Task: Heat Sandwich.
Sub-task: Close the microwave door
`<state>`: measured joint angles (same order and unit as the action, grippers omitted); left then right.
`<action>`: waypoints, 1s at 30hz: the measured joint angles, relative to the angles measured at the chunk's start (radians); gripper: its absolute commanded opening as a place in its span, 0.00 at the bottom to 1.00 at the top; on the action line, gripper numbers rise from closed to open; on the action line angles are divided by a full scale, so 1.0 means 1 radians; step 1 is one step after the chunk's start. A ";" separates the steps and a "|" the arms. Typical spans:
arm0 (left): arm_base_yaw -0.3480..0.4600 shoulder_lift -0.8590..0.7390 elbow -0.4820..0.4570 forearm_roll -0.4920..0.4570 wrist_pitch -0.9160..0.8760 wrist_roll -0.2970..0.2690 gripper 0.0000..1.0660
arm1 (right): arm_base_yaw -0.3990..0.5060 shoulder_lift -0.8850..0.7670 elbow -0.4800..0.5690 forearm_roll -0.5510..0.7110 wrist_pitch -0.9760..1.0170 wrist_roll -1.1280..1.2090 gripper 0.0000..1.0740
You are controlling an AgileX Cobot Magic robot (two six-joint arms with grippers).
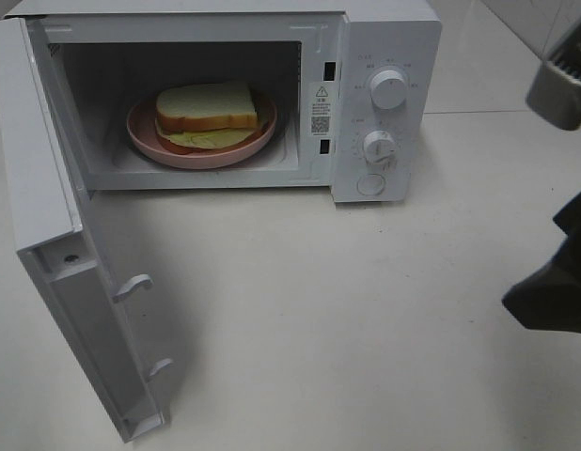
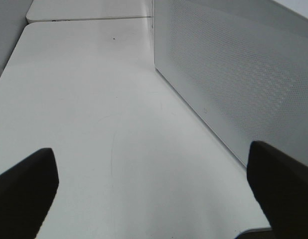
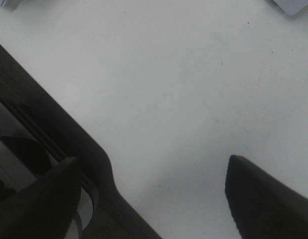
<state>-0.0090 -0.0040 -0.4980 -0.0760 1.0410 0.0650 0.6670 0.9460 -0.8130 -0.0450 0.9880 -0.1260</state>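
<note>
Exterior high view puts the door [image 1: 55,235] furthest left, swung fully open on the hinge at the microwave's [image 1: 384,56] left side. Its long edge runs forward from the microwave and its inner face looks across the worktop [image 1: 319,310]. The left hand [image 2: 151,149] is out of that view. Its wrist view shows its fingers wide apart and holding nothing, well above the worktop, with a white dotted panel just beside one of them. I cannot tell whether that panel is the door's outer face or the microwave's left wall.

Inside the microwave, the sandwich [image 1: 206,105] lies flat on a pink plate [image 1: 145,132], in the middle of the cavity. So I judge that loading is done and shutting the door comes next, then the knobs [image 1: 379,146] on the microwave's right panel.

The right hand [image 3: 151,164] is also spread and empty, above bare worktop well to the right of the microwave.

The door must swing rightward toward the cavity, so the push belongs on its outer face. The left arm looks the nearer one for that, and the right suits the knobs.
</note>
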 measured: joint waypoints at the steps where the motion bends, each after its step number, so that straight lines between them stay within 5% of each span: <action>1: 0.000 0.000 0.000 0.000 0.000 0.000 0.92 | 0.000 0.000 0.000 0.000 0.000 0.000 0.71; 20: 0.000 0.000 0.000 0.000 0.000 0.000 0.92 | 0.000 -0.393 0.000 -0.004 0.221 0.100 0.71; 30: 0.000 0.000 0.000 0.000 0.000 0.000 0.92 | -0.181 -0.568 0.102 -0.031 0.219 0.134 0.71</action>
<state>-0.0090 -0.0040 -0.4980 -0.0760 1.0410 0.0650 0.4860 0.3780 -0.7110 -0.0760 1.2070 0.0080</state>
